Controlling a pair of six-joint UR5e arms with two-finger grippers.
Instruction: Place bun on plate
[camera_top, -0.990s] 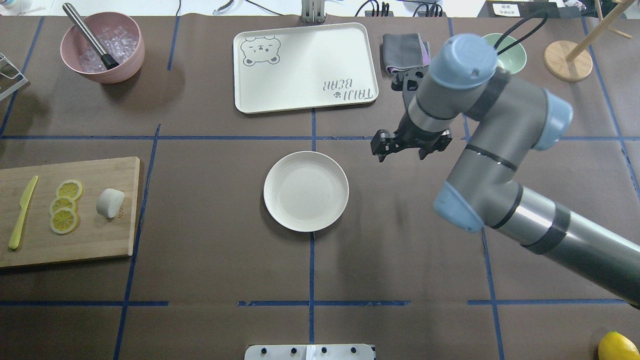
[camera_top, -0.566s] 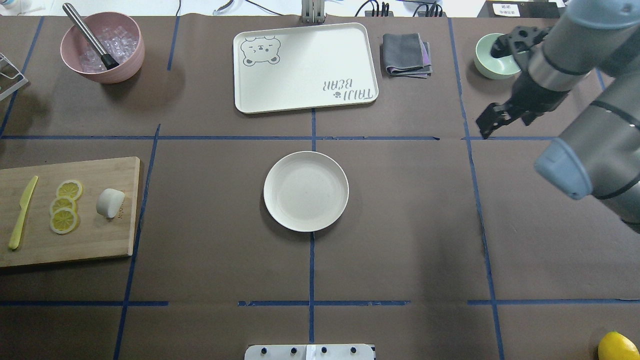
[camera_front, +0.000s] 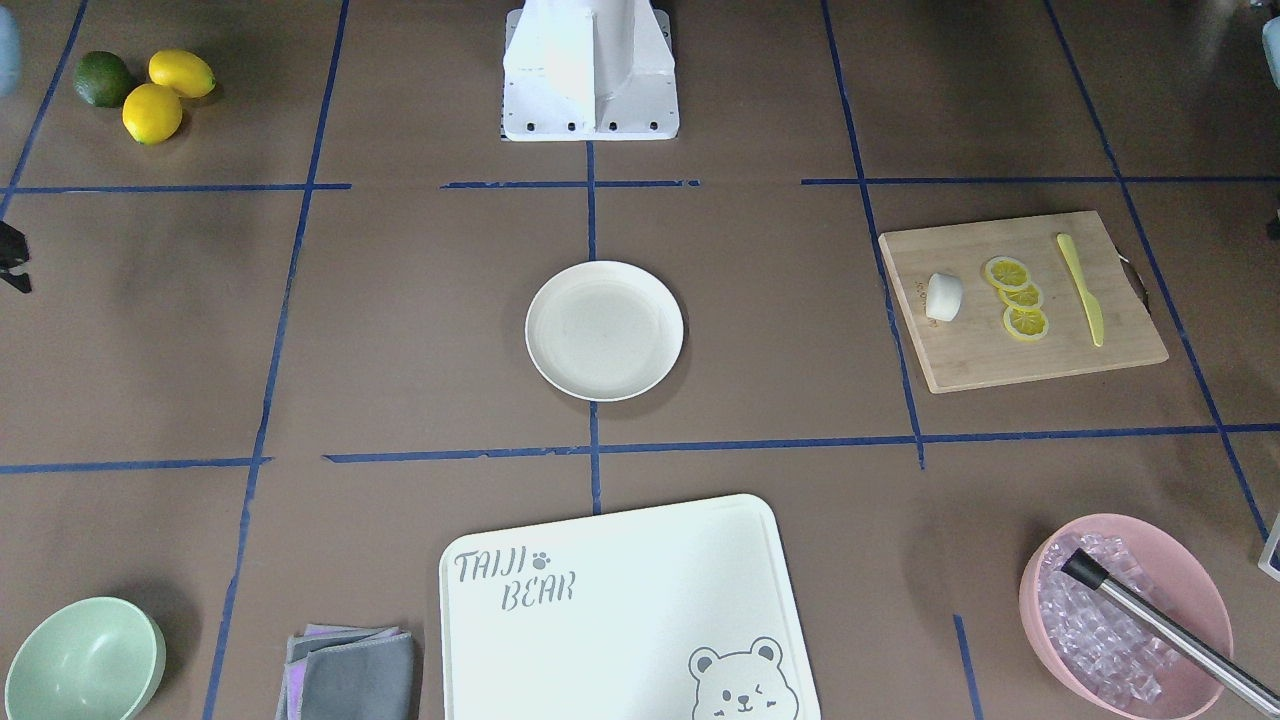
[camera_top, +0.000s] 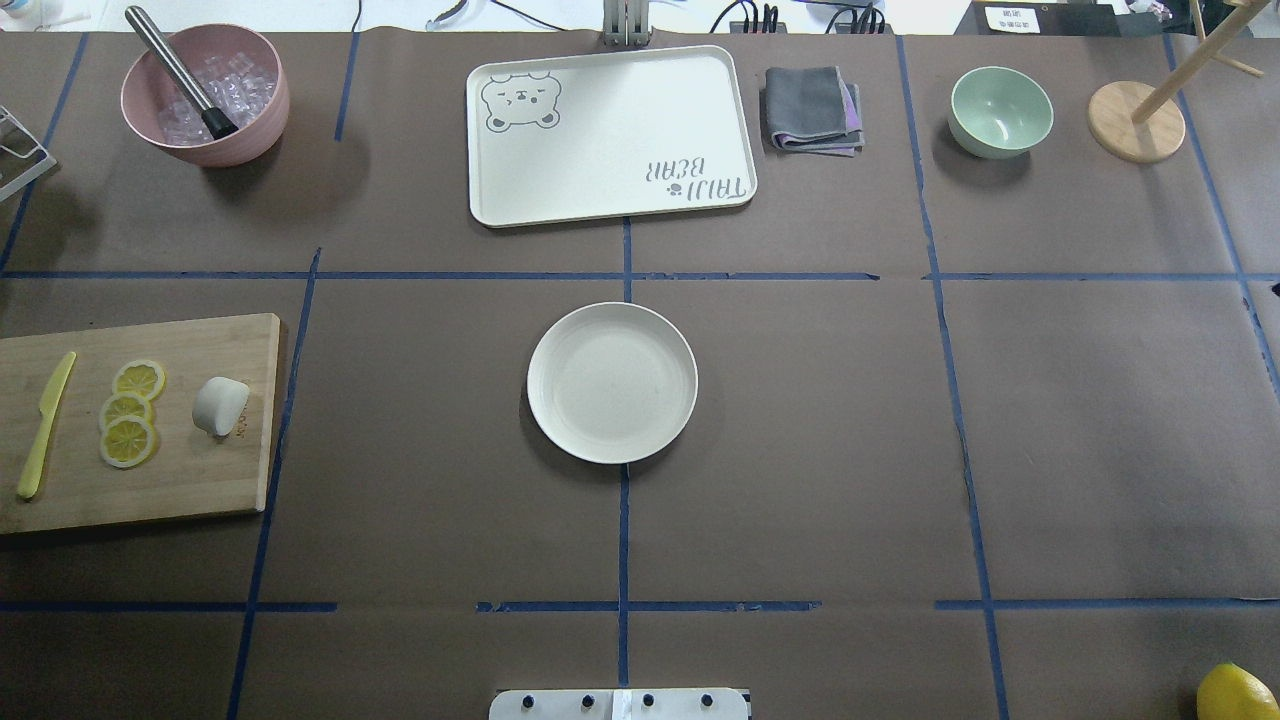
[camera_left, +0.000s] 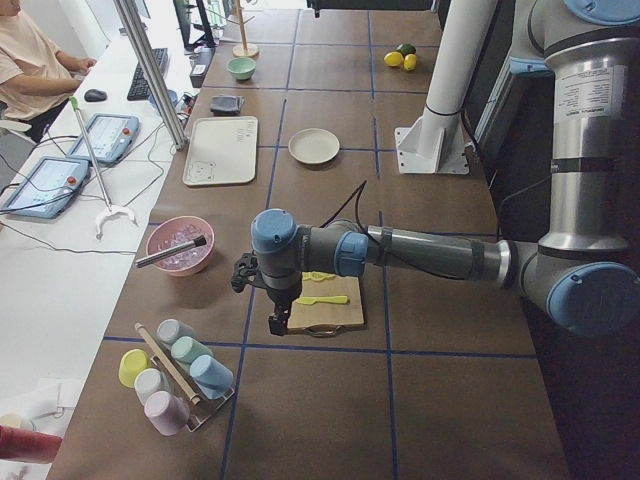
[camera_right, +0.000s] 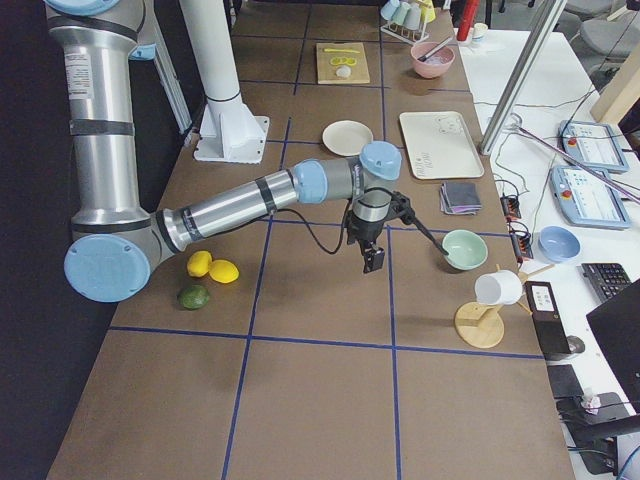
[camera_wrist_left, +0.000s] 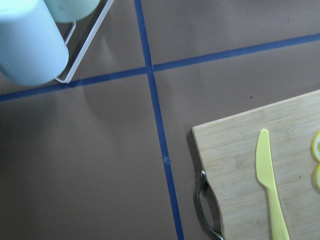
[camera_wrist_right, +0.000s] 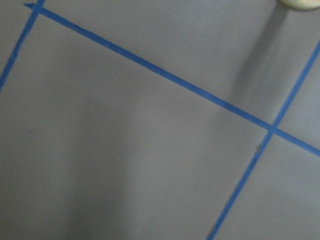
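You'll find the bun (camera_top: 220, 405) near the left edge of the overhead view, resting on the wooden cutting board (camera_top: 190, 480). It sits just right of three lemon slices (camera_top: 128, 412), with a yellow knife (camera_top: 45, 425) further left. The plate (camera_top: 612, 320) sits in the middle of that frame on the brown table (camera_top: 800, 450), well apart from the board and the bun. In the left side view, the left gripper (camera_left: 275, 322) hangs pointing down in mid-frame, at the near end of the board. In the right side view, the right gripper (camera_right: 372, 262) hangs over the table in mid-frame, near a green bowl (camera_right: 464, 249). From these side views you can tell that both grippers are open.
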